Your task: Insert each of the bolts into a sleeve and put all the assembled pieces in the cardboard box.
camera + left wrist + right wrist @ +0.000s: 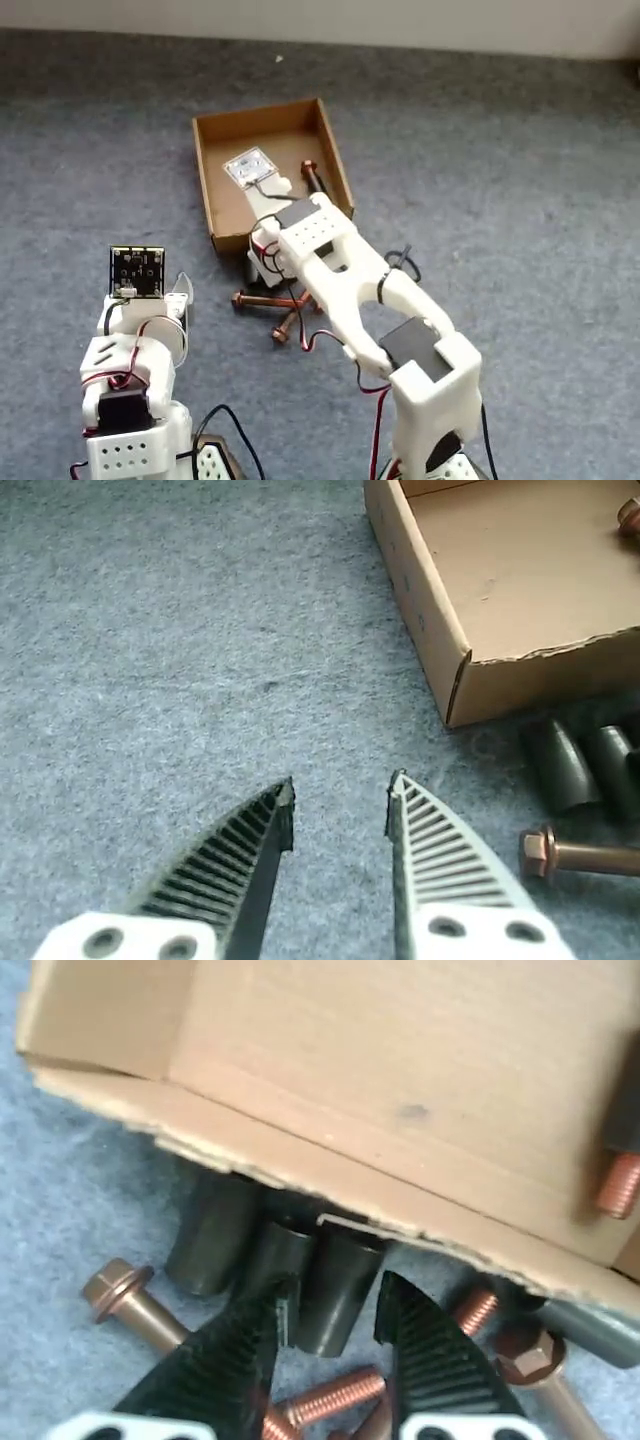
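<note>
Step appears to be sleeve pickup: right gripper [335, 1298], released, brackets a sleeve [343, 1258] and should lower, then clench; left gripper [342, 782] released, empty.

Cardboard box [268, 136] holds one bolt [311, 177]; loose bolts [262, 299] lie just beside it.

Three dark, tapered sleeves [215, 1230] lie crowded against the outside of the cardboard box's [400, 1080] ragged near wall, just ahead of the right gripper [337, 1295]; one sits directly beyond its parted fingertips. Copper flange-head bolts [125, 1300] lie loose beside and beneath that gripper (threads showing). Inside the box, farther ahead, rests one assembled piece [618, 1185].
</note>
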Action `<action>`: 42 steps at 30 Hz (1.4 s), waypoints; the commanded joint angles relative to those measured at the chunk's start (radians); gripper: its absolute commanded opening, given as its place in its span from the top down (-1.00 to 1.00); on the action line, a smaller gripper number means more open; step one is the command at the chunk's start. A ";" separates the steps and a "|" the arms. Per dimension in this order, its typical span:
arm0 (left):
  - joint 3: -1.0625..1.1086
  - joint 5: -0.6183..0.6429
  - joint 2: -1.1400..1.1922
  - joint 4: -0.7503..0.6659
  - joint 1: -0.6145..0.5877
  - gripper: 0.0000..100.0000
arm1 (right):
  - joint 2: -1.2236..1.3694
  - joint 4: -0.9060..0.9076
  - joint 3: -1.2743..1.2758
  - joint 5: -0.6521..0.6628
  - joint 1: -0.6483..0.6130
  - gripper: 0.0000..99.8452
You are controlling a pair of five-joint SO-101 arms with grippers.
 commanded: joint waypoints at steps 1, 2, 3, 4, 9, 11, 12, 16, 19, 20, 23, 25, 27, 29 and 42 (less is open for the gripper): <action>-0.007 -0.014 -0.013 -0.023 -0.012 0.67 | 0.024 0.005 -0.038 -0.012 0.019 0.74; -0.007 -0.014 -0.013 -0.023 -0.012 0.67 | 0.038 0.007 -0.038 -0.012 0.021 0.75; -0.007 -0.014 -0.013 -0.023 -0.012 0.67 | 0.051 0.007 -0.038 -0.012 0.021 0.75; -0.007 -0.014 -0.013 -0.023 -0.012 0.67 | 0.062 0.007 -0.038 -0.012 0.021 0.75; -0.007 -0.014 -0.013 -0.023 -0.012 0.67 | 0.084 0.059 -0.039 -0.011 0.019 0.81; -0.007 -0.014 -0.013 -0.023 -0.012 0.67 | 0.070 0.064 -0.039 -0.008 0.016 0.95; -0.007 -0.014 -0.013 -0.023 -0.012 0.67 | 0.056 0.064 -0.039 -0.008 0.016 1.00; -0.007 -0.014 -0.013 -0.023 -0.012 0.67 | -0.054 0.139 -0.039 -0.006 0.016 0.99; -0.007 -0.009 -0.013 -0.021 -0.012 0.67 | -0.188 0.188 -0.033 -0.009 0.021 0.99; -0.007 -0.009 -0.013 -0.021 -0.008 0.67 | -0.236 0.200 -0.033 -0.011 0.021 0.99; -0.007 -0.006 -0.013 -0.021 -0.005 0.67 | -0.371 0.245 -0.025 -0.012 0.030 0.99; -0.010 0.000 -0.013 -0.021 -0.005 0.67 | -0.444 0.285 -0.001 -0.012 0.036 0.99; -0.016 0.072 -0.013 -0.026 -0.005 0.67 | -0.501 0.306 0.027 -0.038 0.054 0.99; -0.018 0.137 -0.013 -0.026 -0.005 0.67 | -0.553 0.325 0.065 -0.120 0.085 0.99; -0.156 0.126 -0.013 -0.021 -0.005 0.98 | -0.980 0.162 0.492 -0.267 0.343 0.99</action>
